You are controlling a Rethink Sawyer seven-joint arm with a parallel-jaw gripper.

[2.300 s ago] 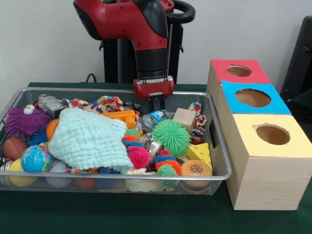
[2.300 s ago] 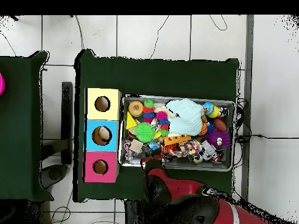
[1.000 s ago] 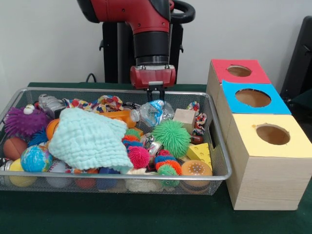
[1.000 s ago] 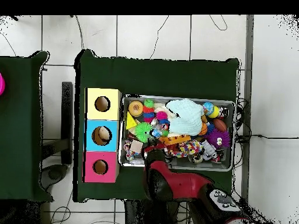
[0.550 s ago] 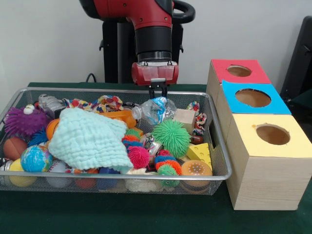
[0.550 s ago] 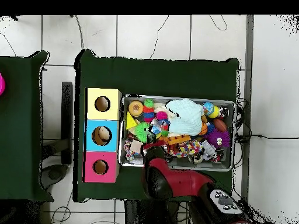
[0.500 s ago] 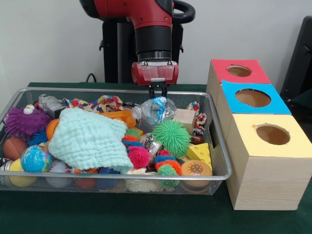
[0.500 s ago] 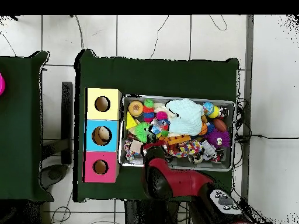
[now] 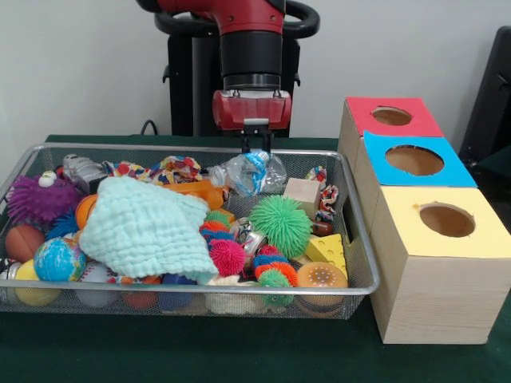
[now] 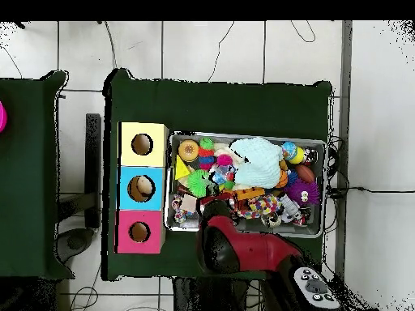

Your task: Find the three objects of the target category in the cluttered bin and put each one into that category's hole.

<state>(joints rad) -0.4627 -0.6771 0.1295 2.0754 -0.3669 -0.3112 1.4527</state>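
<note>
Gripper [image 9: 255, 148] is closed on a crumpled clear plastic bottle with a blue label [image 9: 249, 171], which hangs tilted beneath it, still inside the wire mesh bin [image 9: 359, 239]. Judged light, thin-walled and slippery; the pinch near its upper side looks adequate but may let it swing. Below lie a green spiky ball [image 9: 279, 224] and a wooden cube [image 9: 303, 194]. The coloured-topped wooden boxes with holes [image 9: 413, 159] stand well to one side.
</note>
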